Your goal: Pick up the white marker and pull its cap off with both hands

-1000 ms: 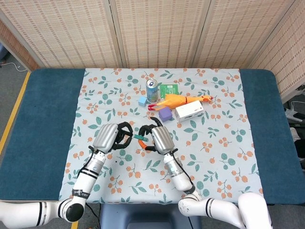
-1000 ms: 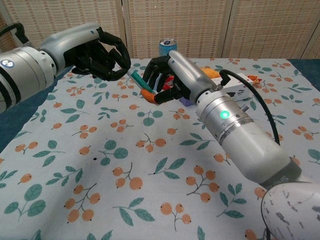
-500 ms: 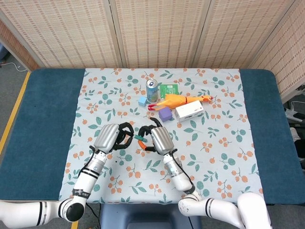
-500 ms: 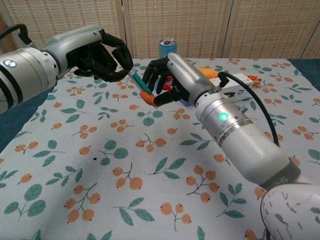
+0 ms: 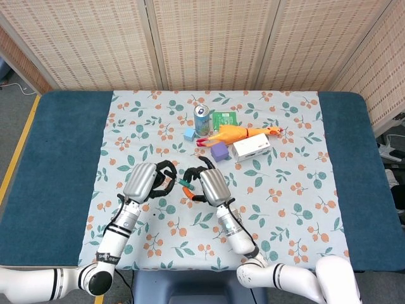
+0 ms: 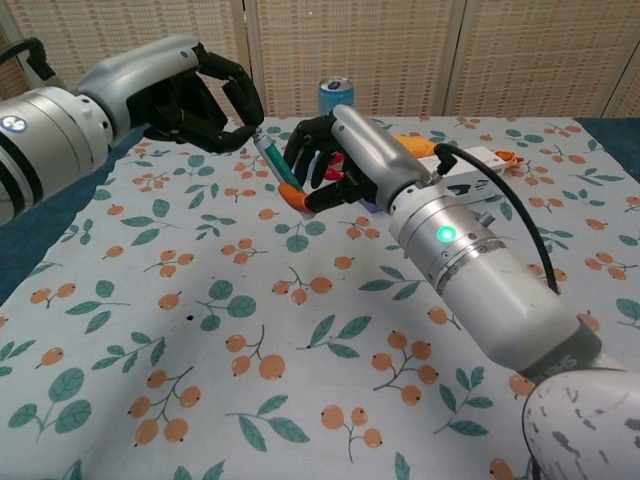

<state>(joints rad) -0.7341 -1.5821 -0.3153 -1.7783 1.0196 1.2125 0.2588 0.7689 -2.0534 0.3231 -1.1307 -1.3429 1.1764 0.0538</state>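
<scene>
Since the earlier frame the left hand has lifted a little, its fingertips now pinching the top end of the marker. In the head view, a can, a purple cube and a white box lie beyond the marker. In the chest view, the right hand grips the teal marker near its lower end, tilted above the tablecloth.
</scene>
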